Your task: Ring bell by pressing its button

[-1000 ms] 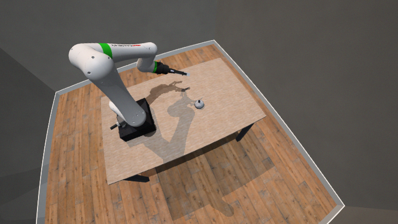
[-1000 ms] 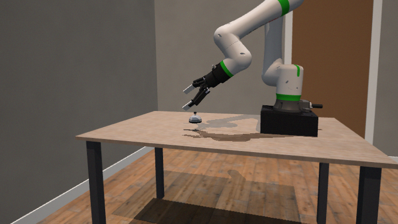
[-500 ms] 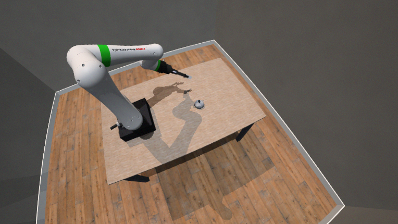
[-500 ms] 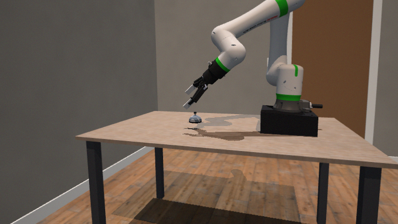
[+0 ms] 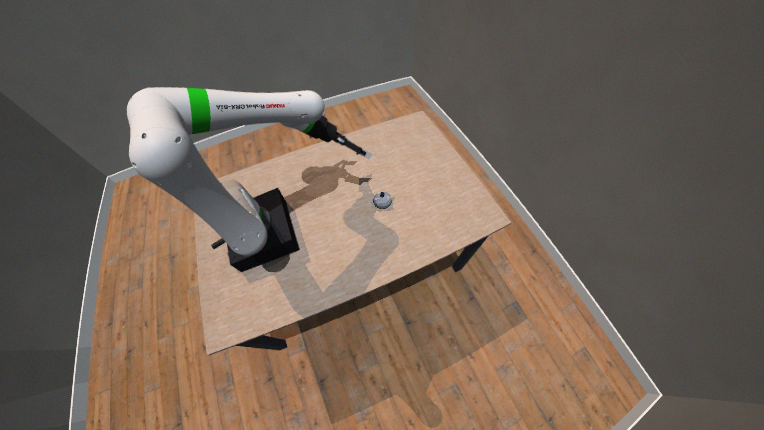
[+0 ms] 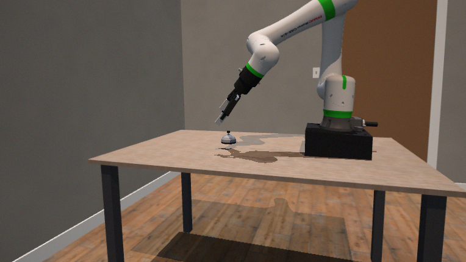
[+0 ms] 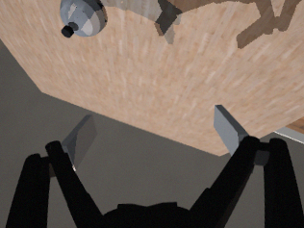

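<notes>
The small silver, dome-shaped metal bell (image 5: 382, 200) sits upright on the light wooden table (image 5: 450, 188), well in from every edge. From my side view its rounded dome (image 6: 228, 138) rests flat on the board, and the little black button (image 6: 227, 131) stands up from the crown, unpressed and with nothing touching it. In my wrist view the bell (image 7: 83, 12) appears up in the left corner, its dark button (image 7: 66, 31) poking out toward the lower left of the shiny dome.
</notes>
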Robot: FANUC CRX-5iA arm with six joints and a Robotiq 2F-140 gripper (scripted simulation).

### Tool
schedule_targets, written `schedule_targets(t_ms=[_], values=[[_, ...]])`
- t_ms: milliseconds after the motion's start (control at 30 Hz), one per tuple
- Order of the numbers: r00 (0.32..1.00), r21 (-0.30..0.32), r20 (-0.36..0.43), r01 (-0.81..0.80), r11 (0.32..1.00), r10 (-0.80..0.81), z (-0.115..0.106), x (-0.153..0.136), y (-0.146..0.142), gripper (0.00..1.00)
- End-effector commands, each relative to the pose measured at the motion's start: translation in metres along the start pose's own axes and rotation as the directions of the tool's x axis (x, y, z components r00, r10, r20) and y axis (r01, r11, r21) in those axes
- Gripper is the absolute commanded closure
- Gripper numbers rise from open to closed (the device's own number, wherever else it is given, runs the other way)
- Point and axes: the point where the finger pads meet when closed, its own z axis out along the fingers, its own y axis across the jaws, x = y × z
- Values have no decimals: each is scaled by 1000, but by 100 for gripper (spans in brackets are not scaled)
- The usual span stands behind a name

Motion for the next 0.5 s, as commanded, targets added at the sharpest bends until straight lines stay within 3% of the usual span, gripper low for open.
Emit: schedule_targets(t_ms=[0,133,167,233,267,367,400,467], values=[[996,-36,-73,-46,998,44,4,5,-16,0],[996,-36,-73,-46,998,44,4,5,-16,0],[988,-49,-128,-95,994,88,8,9,-28,0],[988,-49,-128,-95,994,88,8,9,-28,0],[974,-62,-184,-145,987,132,11,12,-41,0],[974,-62,-184,-145,987,132,11,12,-41,0],[949,-65,-259,-204,977,181,16,19,-59,0],[948,-65,-261,-205,976,182,16,20,-59,0]])
